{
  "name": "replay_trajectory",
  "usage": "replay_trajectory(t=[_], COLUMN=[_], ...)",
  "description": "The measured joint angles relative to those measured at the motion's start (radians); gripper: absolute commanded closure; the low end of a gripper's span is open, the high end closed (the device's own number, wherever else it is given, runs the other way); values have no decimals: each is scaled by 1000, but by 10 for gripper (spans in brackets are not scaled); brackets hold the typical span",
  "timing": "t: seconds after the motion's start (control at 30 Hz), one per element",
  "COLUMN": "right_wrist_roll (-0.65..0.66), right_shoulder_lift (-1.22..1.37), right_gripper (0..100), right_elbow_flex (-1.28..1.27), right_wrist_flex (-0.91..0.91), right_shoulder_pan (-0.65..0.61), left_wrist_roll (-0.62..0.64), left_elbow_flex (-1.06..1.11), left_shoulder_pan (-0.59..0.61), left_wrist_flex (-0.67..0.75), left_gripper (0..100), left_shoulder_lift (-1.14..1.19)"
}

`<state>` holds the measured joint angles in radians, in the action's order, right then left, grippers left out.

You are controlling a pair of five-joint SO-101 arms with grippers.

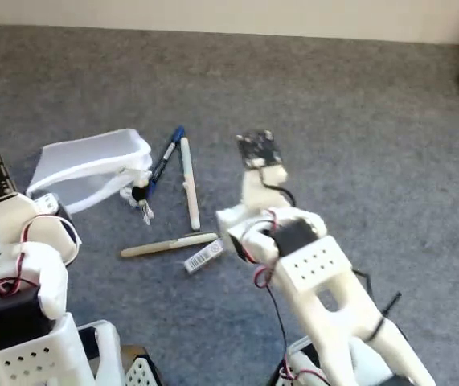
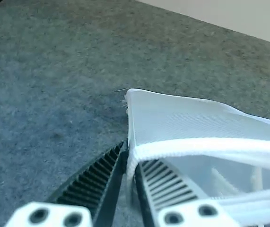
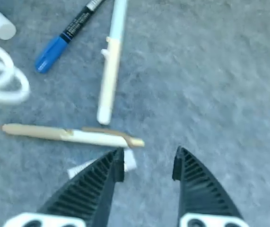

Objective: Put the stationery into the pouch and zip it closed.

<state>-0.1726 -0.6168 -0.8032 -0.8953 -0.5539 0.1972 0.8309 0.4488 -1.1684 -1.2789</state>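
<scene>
Two white arms with black motors and red wiring stand side by side at the near edge of the tabletop. The left arm (image 1: 20,273) rises at the near left corner, its wrist bent toward the left edge. The left gripper (image 2: 130,153) has its two black ridged fingers (image 2: 90,182) pressed almost together, pinching the rim of the pouch (image 2: 196,123). The right arm (image 1: 317,273) reaches from the near edge toward the middle of the tabletop, its wrist angled downward. The right gripper (image 3: 148,161) hangs just above the surface, jaws parted with a clear gap and nothing between them.
</scene>
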Motion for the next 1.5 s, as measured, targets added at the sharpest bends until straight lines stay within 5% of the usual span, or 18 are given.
replay_trajectory(t=[0.9,1.5], right_wrist_roll=[0,0], right_shoulder_lift=[942,1293], right_gripper=[836,897], right_elbow_flex=[850,1135], right_wrist_flex=[43,43], right_shoulder_pan=[-55,-69], left_wrist_roll=[26,26], left_elbow_flex=[0,37], left_shoulder_pan=[37,37], left_wrist_flex=[0,2], left_gripper=[986,986], left_shoulder_lift=[0,0])
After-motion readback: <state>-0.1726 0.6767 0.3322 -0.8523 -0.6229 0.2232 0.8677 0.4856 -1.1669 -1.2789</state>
